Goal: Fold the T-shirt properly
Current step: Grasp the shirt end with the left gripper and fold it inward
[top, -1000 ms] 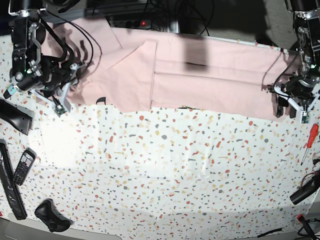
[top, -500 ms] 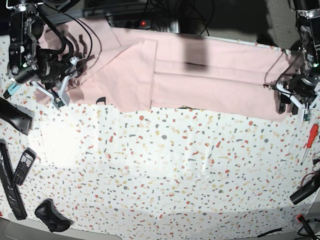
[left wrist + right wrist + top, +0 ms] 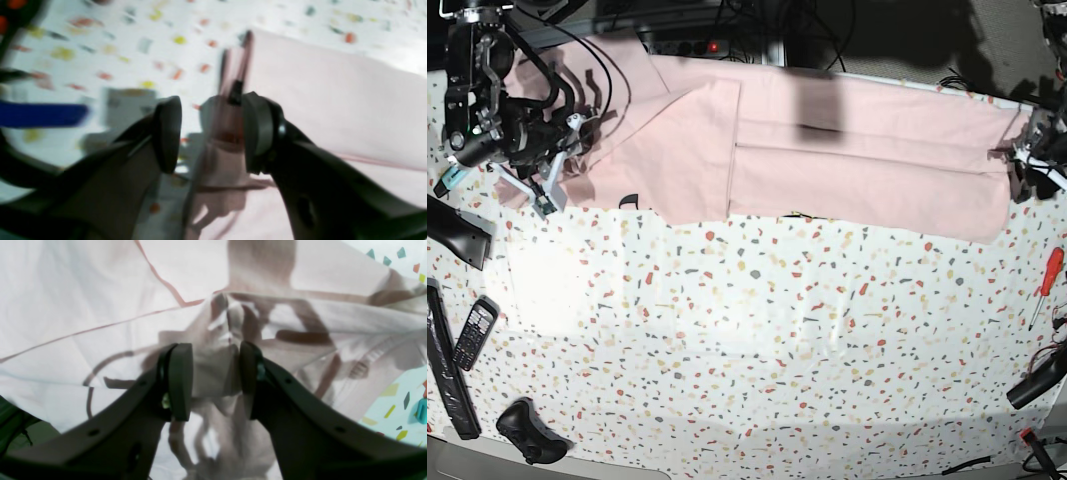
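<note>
From the base view, the large pale pink cotton T-shirt (image 3: 827, 150) lies spread in a long band along the far edge of the white speckled terrazzo-patterned desk (image 3: 767, 340), one flap folded over near its middle and a sliver of black lettering peeking out at the near hem. The right gripper (image 3: 545, 195) sits at the shirt's end on this view's left, well above the cloth; the left gripper (image 3: 1032, 175) is at the opposite end by the picture's edge, where the fabric lies on the desk. A red-handled screwdriver (image 3: 1047, 285) lies near that side, well apart from the shirt. On the other side a black mobile phone with keypad (image 3: 473, 333) and a black game controller (image 3: 527, 432) rest on the desk.

In the left wrist view, blurred by motion, the left gripper (image 3: 208, 133) has its jaws parted, with the end of the pink T-shirt (image 3: 333, 100) lying below, seen through the gap and touching neither pad (image 3: 255, 130).

In the right wrist view, the right gripper (image 3: 213, 383) holds its jaws part-way closed above a raised pleat of the T-shirt (image 3: 83, 290); cloth shows below through the empty gap and touches neither pad (image 3: 180, 380), with wrinkles fanning out from there.
</note>
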Tool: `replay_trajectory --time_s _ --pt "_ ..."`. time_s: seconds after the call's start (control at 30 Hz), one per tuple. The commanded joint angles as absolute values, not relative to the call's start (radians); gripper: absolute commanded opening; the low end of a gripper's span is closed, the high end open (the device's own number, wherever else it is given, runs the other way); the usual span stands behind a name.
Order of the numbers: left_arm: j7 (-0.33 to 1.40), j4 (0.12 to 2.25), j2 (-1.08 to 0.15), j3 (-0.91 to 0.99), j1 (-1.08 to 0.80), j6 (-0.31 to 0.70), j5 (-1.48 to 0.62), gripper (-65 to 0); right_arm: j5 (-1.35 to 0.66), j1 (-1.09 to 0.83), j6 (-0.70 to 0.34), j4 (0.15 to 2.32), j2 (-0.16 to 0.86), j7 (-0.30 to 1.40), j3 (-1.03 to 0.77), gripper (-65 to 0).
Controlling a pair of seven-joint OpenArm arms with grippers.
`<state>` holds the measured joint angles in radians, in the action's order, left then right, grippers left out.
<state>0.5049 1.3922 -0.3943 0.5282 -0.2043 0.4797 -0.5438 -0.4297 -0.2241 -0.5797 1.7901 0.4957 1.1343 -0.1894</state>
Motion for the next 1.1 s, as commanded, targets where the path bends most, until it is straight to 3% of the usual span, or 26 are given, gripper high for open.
replay_trajectory --time_s 0.0,0.37,1.07 --pt "0.495 1.383 -0.413 0.55 -0.202 0.492 -0.585 -37.0 -0.438 -0.214 -0.58 1.805 0.51 1.126 -0.197 -42.1" --pt "0.534 1.183 -0.413 0.57 -0.194 0.698 -0.815 -37.1 -0.438 -0.213 -0.58 1.805 0.51 1.126 -0.197 -42.1" --pt "0.726 1.184 -0.413 0.566 -0.115 0.698 -0.818 -37.1 -0.439 -0.213 -0.579 1.805 0.51 1.126 -0.197 -42.1"
